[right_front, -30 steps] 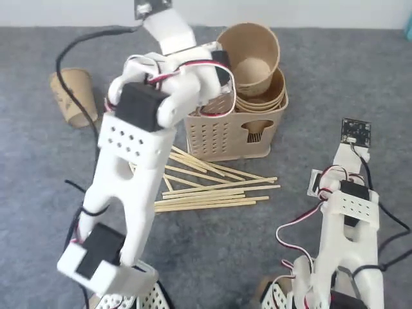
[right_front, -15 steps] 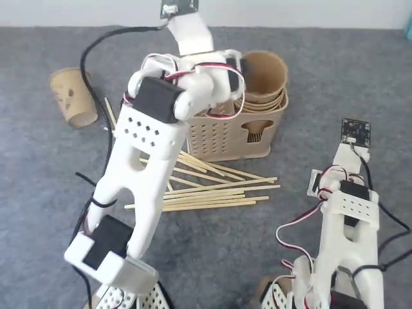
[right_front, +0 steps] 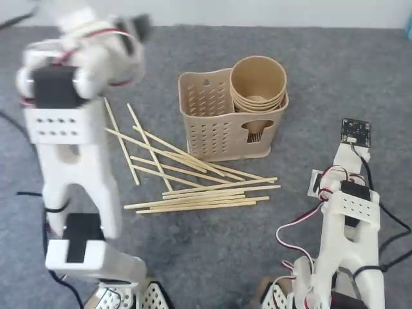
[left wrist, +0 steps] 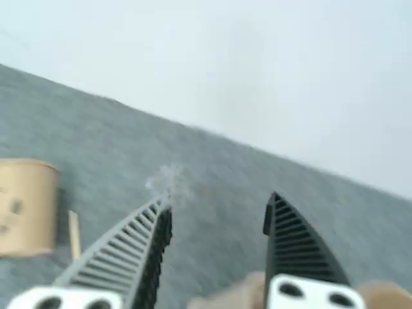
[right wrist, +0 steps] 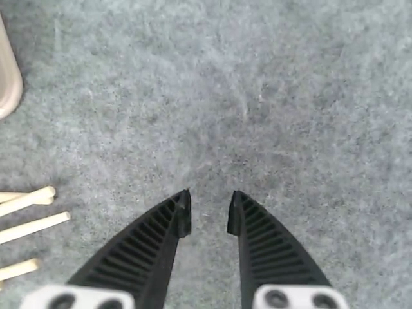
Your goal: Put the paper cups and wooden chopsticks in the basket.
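A beige perforated basket (right_front: 219,135) stands mid-table, with a stack of brown paper cups (right_front: 257,80) in its right compartment. Several wooden chopsticks (right_front: 193,193) lie scattered on the grey carpet in front of it and to its left. The left arm (right_front: 71,96) is raised over the table's far left. My left gripper (left wrist: 215,206) is open and empty, and a loose paper cup (left wrist: 26,206) lies on its side a little off from it. Low over bare carpet, my right gripper (right wrist: 209,206) is open by a narrow gap, with chopstick ends (right wrist: 26,199) beside it.
The right arm (right_front: 347,212) stands at the front right, apart from the basket. A corner of the basket (right wrist: 8,84) shows in the right wrist view. Grey carpet covers the table, and a pale wall (left wrist: 244,77) rises behind it.
The left arm held a cup over the basket, left it on the stack, then swung away to the far left. The right arm has not moved.
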### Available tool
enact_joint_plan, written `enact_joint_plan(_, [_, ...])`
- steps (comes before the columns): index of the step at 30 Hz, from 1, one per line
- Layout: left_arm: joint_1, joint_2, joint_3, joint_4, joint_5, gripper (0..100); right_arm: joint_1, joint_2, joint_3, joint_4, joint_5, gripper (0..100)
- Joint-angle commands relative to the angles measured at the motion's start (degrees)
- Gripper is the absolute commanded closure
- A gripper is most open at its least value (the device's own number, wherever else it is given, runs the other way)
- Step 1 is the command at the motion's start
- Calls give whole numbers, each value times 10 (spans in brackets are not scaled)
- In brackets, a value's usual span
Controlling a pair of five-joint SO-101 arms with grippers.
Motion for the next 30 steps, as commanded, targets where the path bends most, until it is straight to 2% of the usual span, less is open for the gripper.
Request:
enact_joint_plan(1, [-69, 47, -26, -61, -9, 799, -10, 0, -4, -11, 9, 892])
enact_joint_plan(5, [-119, 139, -28, -153, -9, 804, -10, 0, 0, -11, 9, 893])
enact_joint_plan(9, [-152, 234, -28, -258, -9, 852, -10, 0, 1, -11, 9, 894])
enact_joint_plan(13, [-170, 324, -28, -382, -9, 923, -10, 0, 1, -11, 9, 894])
enact_joint_plan(18, [-175, 408, -34, -501, -9, 942, -12, 0, 2, -11, 9, 894])
enact_joint_plan(23, [-178, 495, -111, -527, -11, 942, -12, 0, 5, -21, 9, 893])
enact_joint_plan(30, [-198, 659, -289, -524, -62, 942, -13, 0, 8, -23, 9, 891])
